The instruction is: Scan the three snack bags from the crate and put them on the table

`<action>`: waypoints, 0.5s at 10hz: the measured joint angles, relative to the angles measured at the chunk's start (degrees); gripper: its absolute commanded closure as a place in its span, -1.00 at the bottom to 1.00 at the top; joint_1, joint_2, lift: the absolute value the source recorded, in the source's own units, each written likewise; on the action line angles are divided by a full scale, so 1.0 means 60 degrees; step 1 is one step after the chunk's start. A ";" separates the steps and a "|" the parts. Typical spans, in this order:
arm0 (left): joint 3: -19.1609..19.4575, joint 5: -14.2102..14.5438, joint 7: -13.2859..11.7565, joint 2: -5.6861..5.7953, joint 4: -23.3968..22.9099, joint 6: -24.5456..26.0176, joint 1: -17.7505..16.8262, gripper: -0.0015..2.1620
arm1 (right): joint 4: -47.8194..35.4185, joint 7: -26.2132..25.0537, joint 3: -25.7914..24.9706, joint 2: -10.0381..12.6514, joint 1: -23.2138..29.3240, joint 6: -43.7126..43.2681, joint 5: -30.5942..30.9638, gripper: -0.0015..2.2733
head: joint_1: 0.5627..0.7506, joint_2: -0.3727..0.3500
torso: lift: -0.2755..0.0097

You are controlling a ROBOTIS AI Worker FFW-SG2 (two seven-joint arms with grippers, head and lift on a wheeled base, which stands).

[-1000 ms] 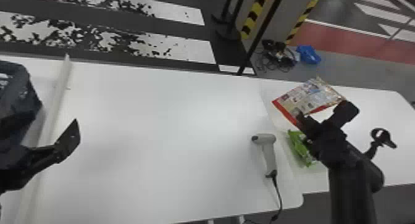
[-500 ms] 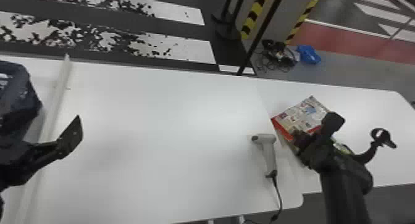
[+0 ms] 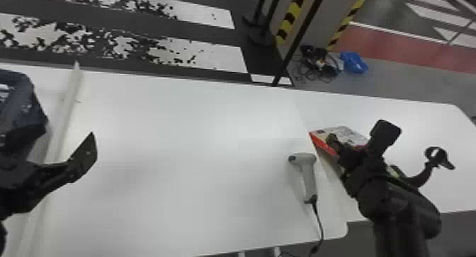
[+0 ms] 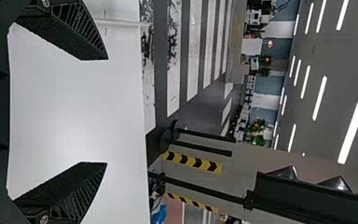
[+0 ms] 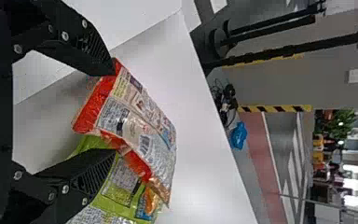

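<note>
The right gripper (image 3: pixel 357 137) is hanging over the left side of the right-hand worktop (image 3: pixel 425 129). Its two fingers are standing apart, and the red snack bag (image 5: pixel 140 121) is sitting between their tips, with its printed side facing up. I can't tell if both tips are touching it. The red bag is covering part of the green snack bag (image 5: pixel 123 186), which is lying nearer the front edge. On the big worktop (image 3: pixel 177 132), the gray scanner (image 3: pixel 309 176) is lying near the right edge, and its black cord (image 3: pixel 321 224) is going over the front edge by the right corner. At the left end, the left gripper (image 3: pixel 67 141) is waiting with its fingers wide apart, close to the dark blue crate (image 3: pixel 19 109).
</note>
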 measured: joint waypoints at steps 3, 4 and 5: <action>0.0028 0.0016 0.0015 -0.0010 -0.0141 0.0080 0.0105 -0.94 | -0.2950 0.0050 0.0774 0.0354 0.1968 -0.0498 0.0141 -0.92 | 0.41 -0.94 | 0.27; 0.0072 0.0087 0.0016 -0.0027 -0.0157 0.0094 0.0154 -0.94 | -0.3834 0.0181 0.1168 0.0474 0.2456 -0.0293 0.0223 -0.93 | 0.41 -0.94 | 0.27; 0.0109 0.0165 0.0122 -0.0055 -0.0162 0.0096 0.0198 -0.94 | -0.4418 0.0522 0.1657 0.0528 0.2757 -0.0035 0.0464 -0.93 | 0.41 -0.80 | 0.27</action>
